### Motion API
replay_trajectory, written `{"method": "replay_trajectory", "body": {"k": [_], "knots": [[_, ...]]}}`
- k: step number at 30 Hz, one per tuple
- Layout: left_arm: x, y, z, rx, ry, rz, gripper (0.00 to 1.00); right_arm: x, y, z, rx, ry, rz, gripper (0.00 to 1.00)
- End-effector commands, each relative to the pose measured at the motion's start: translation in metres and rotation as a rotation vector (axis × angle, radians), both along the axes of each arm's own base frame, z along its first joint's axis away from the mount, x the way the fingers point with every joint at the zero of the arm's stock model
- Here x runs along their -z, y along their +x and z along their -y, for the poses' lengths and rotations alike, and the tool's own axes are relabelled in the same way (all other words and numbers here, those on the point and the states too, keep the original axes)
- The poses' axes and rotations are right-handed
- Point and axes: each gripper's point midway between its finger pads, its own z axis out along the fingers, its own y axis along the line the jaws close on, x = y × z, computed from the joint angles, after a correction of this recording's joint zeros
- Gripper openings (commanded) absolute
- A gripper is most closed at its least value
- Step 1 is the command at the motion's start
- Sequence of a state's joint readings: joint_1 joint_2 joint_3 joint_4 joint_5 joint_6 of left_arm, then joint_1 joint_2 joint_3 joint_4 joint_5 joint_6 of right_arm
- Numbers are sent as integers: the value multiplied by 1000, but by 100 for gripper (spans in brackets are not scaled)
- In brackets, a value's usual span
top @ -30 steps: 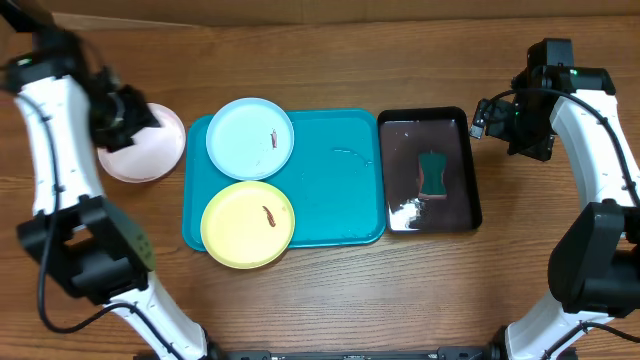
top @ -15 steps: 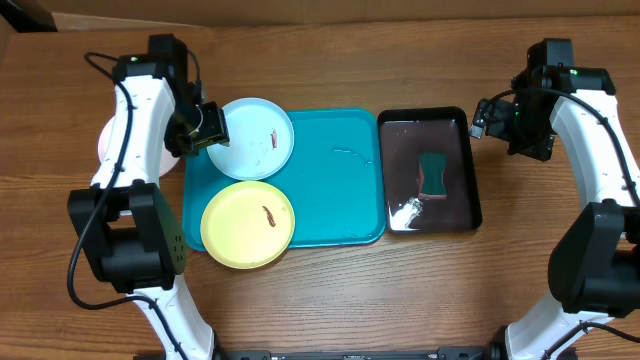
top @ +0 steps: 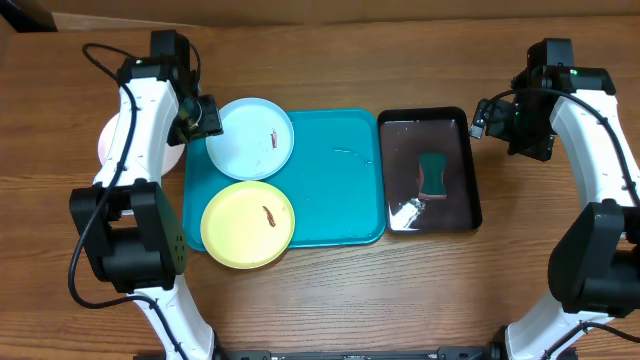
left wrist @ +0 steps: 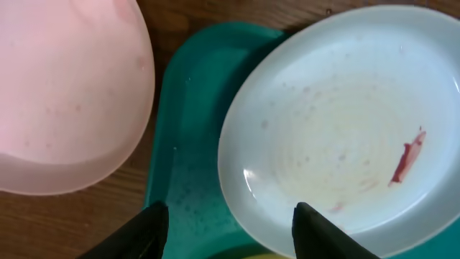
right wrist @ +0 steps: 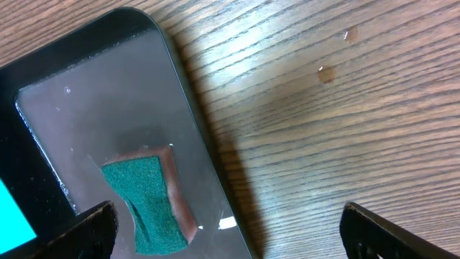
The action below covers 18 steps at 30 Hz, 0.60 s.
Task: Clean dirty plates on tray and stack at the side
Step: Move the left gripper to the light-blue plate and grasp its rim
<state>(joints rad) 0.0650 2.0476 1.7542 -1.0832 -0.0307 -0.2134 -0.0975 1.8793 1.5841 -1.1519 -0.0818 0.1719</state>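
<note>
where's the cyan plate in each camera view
Overhead: cyan plate over the tray's upper-left corner.
Left wrist: fills the right side of the picture.
Right wrist: not in it.
Shared landmark: the tray, a teal strip left of the plate in left wrist, a sliver at lower left in right wrist.

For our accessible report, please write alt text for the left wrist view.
The left gripper, open, hovers over the edge of a light cyan plate that bears a small red-brown smear and sits on the turquoise tray. A pale pink plate lies beside the tray on the wooden table.
</note>
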Motion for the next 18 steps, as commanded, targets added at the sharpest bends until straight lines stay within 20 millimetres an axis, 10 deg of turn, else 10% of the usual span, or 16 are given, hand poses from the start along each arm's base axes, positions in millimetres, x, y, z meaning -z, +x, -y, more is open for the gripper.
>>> {"method": "replay_trajectory", "body": {"k": [1,18], "knots": [[12,-8,-5,-21,27,-14,57,-10,6,-2,0,6,33,100],[62,-9,6,-35,-34,25,33,-10,6,-2,0,6,33,100]]}}
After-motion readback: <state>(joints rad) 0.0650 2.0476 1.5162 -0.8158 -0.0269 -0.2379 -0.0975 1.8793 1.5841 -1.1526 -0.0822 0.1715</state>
